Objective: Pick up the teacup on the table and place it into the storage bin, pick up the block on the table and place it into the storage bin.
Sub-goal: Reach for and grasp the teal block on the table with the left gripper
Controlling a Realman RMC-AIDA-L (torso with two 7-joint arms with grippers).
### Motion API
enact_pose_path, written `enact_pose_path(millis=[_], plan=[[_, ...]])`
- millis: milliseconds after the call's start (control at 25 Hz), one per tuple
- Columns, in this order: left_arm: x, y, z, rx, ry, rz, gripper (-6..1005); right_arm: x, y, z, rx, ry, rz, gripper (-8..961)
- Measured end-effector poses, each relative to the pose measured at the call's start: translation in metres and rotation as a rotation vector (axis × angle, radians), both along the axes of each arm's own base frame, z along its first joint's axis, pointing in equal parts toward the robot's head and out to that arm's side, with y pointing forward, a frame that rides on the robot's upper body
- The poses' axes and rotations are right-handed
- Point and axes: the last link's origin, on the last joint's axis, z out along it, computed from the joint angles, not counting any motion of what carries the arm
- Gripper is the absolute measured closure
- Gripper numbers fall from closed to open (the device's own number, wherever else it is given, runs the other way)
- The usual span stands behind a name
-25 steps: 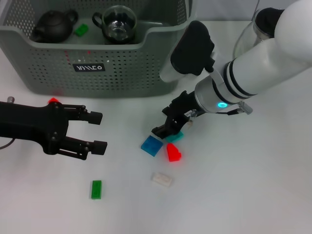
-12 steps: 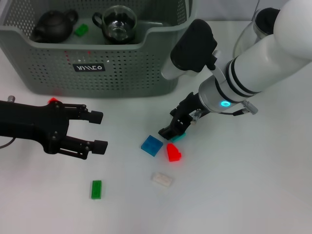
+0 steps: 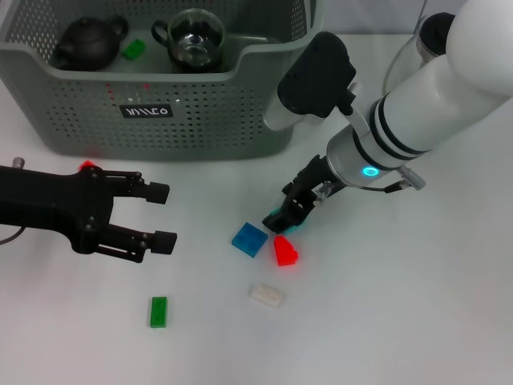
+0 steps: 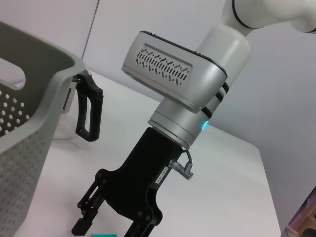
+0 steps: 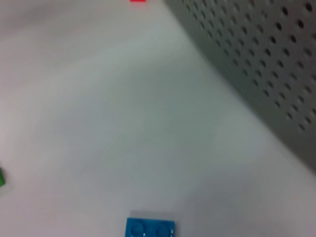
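The right end effector (image 3: 286, 218) was low over the white table (image 3: 401, 305), in front of the storage bin (image 3: 160, 112), with its black fingers open around a teal block (image 3: 280, 221); the fingers hid most of it. Just beside it lay a blue block (image 3: 249, 238) and a red block (image 3: 284, 251), the red one nearly touching the teal piece. A white block (image 3: 265, 295) lay a little nearer the robot, and a green block (image 3: 159, 311) sat well apart to the left.

The left end effector (image 3: 160, 216) hung over the table at the left with its fingers spread wide, holding nothing. A small red piece (image 3: 86, 166) showed just behind its arm.

Inside the bin stood a dark teapot (image 3: 86, 44), a small green block (image 3: 133, 49) and a glass teacup (image 3: 192, 36). A clear glass jug (image 3: 417, 48) stood behind the right arm, outside the bin.

In the left wrist view the right end effector (image 4: 106, 224) pointed downward beside the bin's wall (image 4: 29, 143).
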Motion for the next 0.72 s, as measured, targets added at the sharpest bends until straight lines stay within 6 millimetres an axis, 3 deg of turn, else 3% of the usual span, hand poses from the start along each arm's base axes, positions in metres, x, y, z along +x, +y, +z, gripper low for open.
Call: enact_pose_path(millis=[720], plan=[[0.0002,0.0003,0.0,0.002,0.001,-0.004,113,0.0011,-0.0028,0.0006,-0.013,-0.018,-0.031,388]])
